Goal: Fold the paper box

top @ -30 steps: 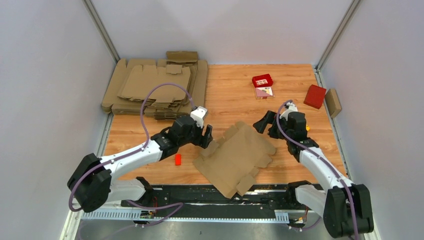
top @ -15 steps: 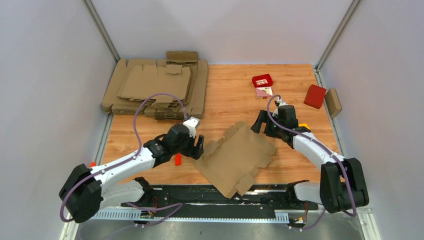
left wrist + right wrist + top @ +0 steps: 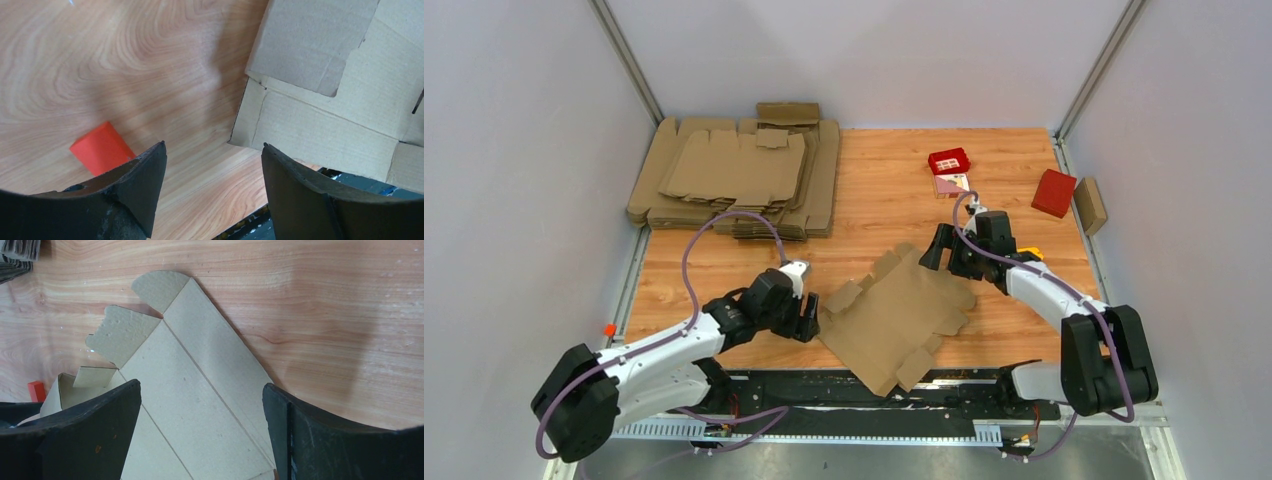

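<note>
Paper box (image 3: 894, 315) lies flat, unfolded, btwn both arms. Left gripper (image 3: 212, 155) open at its left edge, red block (image 3: 100, 148) just beside; right gripper (image 3: 200, 390) open over far corner.

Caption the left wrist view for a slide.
Open left gripper above the table, unfolded paper box ahead, small red block nearby.

1. Left arm (image 3: 664, 345): white shells, black joints & base.
2. Right arm (image 3: 1049, 290): same white/black build, small yellow-orange bit (image 3: 1031, 255) nr wrist.
3. Purple cable (image 3: 687, 265) runs along each arm.
4. White block (image 3: 796, 270) on left wrist.
5. Left gripper (image 3: 212, 150) & right gripper (image 3: 201, 387): matte black, curved, scuffed fingers.
</note>
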Available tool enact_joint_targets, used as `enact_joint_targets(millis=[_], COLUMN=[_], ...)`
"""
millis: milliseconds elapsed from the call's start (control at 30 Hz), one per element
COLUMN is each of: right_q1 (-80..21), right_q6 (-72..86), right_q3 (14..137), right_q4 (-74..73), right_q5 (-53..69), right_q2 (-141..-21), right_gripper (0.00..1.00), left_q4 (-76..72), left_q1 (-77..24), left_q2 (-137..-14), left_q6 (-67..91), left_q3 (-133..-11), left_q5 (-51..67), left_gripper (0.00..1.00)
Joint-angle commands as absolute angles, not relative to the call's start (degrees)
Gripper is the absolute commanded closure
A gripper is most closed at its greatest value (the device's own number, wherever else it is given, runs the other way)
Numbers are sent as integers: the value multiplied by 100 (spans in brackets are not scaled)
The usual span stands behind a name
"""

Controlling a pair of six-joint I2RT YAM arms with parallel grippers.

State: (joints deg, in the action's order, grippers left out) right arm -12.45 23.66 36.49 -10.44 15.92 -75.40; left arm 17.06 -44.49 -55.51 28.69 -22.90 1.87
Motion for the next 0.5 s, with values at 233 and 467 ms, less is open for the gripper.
enact_joint_targets(millis=[233, 467], right_q1=[-1292, -1291], right_q6=[2329, 2362], right_q3=[3850, 3779], right_q4=[-807, -718], right_q5=[1691, 1757], right_q2=[-7419, -7281], right_gripper=[9, 9], left_q4=[310, -62], left_q1=[-4456, -4456], left_q2=[-6130, -6227], left_q6=[3288, 3217], left_q3=[-2129, -2297], left_q5=[1020, 792], left_gripper=[50, 100])
